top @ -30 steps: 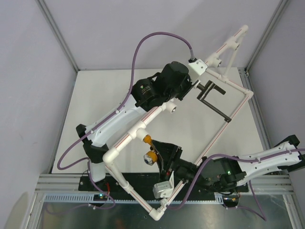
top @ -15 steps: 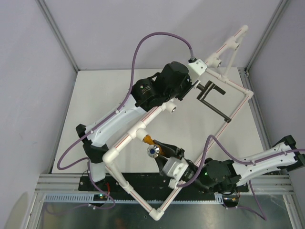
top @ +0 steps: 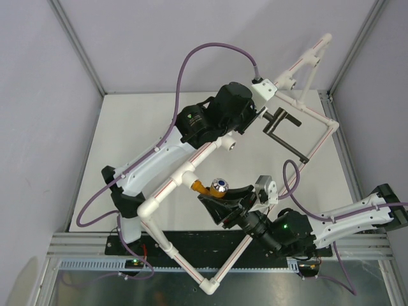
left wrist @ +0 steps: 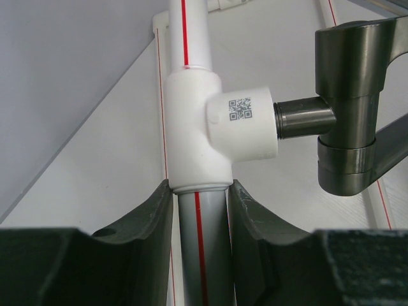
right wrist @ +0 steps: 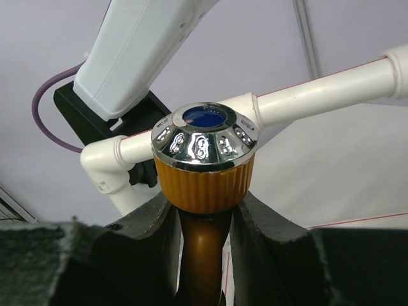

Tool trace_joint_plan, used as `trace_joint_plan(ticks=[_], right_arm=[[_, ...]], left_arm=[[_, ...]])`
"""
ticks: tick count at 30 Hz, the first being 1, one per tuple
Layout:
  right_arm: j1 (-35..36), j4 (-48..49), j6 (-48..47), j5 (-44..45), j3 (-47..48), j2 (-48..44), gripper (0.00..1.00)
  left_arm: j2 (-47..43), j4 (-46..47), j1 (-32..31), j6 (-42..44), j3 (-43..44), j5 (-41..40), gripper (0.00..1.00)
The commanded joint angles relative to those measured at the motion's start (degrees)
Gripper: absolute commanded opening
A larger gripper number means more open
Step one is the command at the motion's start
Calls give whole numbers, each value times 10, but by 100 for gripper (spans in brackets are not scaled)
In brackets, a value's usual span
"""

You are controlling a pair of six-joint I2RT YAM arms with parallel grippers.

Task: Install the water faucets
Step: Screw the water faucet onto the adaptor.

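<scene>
**My right claw (right wrist: 204, 220) grips the orange-brass tap (right wrist: 204, 182), its end at the white pipe frame (right wrist: 319, 89).**
My left claw (left wrist: 201, 217) clamps that frame by the black tap (left wrist: 347, 115); a tilted turn could cross-thread the brass one.

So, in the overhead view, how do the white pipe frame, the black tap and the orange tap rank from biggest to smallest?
Largest: pipe frame, by far.
Next: black tap.
Smallest: orange tap.
</scene>
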Motion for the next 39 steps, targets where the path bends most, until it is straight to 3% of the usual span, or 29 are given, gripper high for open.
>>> trace_joint_plan(ticks=[1, 18, 29, 32, 34, 35, 37, 39], right_arm=[[-2, 47, 61, -29, 5, 3, 0], [11, 48, -60, -42, 6, 8, 0], [23, 32, -203, -30, 6, 4, 0], [23, 29, -211, -30, 7, -1, 1], [24, 29, -215, -29, 6, -5, 12], [24, 30, -216, -28, 6, -7, 21], [24, 31, -218, -27, 6, -12, 42], [24, 31, -222, -29, 5, -15, 62]], left_arm=[[98, -186, 25, 23, -75, -25, 7], [104, -186, 25, 25, -71, -24, 7], [101, -185, 25, 24, -76, -31, 9], [101, -185, 25, 22, -73, -37, 20], [100, -185, 25, 19, -66, -41, 32], [100, -186, 24, 16, -63, -43, 38], [99, -186, 24, 13, -54, -45, 68], [98, -186, 22, 8, -43, -52, 87]])
